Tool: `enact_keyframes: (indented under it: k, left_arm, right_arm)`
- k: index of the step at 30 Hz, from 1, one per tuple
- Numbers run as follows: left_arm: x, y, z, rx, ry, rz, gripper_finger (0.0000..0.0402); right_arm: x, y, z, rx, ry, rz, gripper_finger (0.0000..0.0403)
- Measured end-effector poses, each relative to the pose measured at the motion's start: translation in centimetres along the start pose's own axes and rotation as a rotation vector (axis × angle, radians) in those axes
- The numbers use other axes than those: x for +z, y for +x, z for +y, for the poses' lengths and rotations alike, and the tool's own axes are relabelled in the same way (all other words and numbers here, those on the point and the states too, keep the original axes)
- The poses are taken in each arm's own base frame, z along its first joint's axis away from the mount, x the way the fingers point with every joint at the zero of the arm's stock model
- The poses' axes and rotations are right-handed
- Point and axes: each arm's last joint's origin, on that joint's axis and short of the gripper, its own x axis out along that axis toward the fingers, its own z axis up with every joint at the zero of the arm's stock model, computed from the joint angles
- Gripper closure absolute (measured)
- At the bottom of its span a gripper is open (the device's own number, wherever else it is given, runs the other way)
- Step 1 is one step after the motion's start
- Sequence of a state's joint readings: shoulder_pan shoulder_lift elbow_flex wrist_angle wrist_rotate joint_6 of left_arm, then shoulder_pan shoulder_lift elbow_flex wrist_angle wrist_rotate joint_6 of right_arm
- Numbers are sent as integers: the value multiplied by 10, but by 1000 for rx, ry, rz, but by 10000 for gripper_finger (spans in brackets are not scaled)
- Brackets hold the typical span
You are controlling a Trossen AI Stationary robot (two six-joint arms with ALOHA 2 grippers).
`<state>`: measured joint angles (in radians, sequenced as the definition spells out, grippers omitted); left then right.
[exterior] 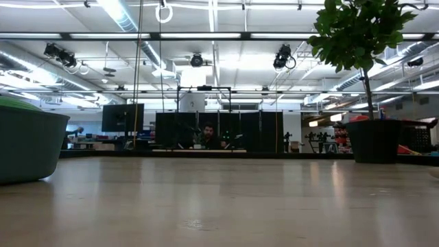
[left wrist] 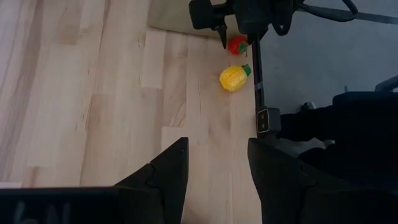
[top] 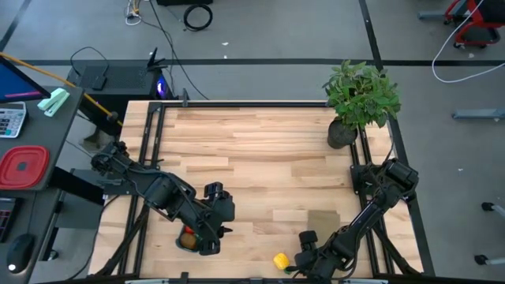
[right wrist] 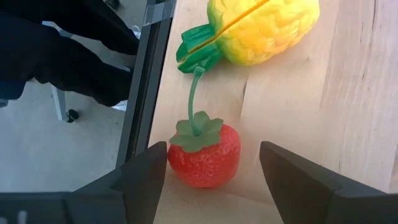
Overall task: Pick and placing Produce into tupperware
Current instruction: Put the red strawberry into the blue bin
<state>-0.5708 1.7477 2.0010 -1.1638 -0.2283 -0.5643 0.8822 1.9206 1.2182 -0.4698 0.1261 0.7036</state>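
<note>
A red strawberry piece [right wrist: 205,155] with a green stem and a yellow pineapple piece [right wrist: 261,25] lie on the wooden table by its near edge. My right gripper [right wrist: 214,158] is open, its fingers standing on either side of the strawberry. In the high view my right gripper [top: 305,254] is beside the yellow piece [top: 280,260]. My left gripper [left wrist: 217,180] is open and empty, to the left of them; in the high view my left gripper [top: 221,230] is by the tupperware [top: 189,241], which holds brown and red pieces and is largely hidden by the arm. The low view shows the teal tupperware [exterior: 27,144] with a green piece [exterior: 17,103] at its top. My right gripper has one finger [right wrist: 152,168] close against the strawberry's side [right wrist: 175,163]; I cannot tell whether it touches. The other finger stands clear of it. The strawberry lies on the table.
A leafy potted plant [top: 359,99] stands at the far right corner. A flat brown rectangle [top: 316,221] lies on the table near my right arm. A red square container [top: 24,167] sits on the side desk. The table's near edge has a dark metal rail [right wrist: 146,74].
</note>
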Motion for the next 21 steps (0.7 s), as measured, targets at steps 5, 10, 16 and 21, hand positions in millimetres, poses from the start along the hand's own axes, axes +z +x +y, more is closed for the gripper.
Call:
enact_keyframes:
  k: [5,10,16,21]
  left_arm:
    - [0,0,0,0,0,0,230]
    - [0,0,1,0,-2,0,230]
    - [1,0,1,1,-3,-1,230]
    - [0,0,1,1,-3,0,230]
  right_arm:
    - [-4,16,0,4,-17,45,135]
    - [-5,18,0,-5,-13,40,135]
    - [-4,18,0,-6,-3,33,135]
    - [-4,18,0,-6,0,31,135]
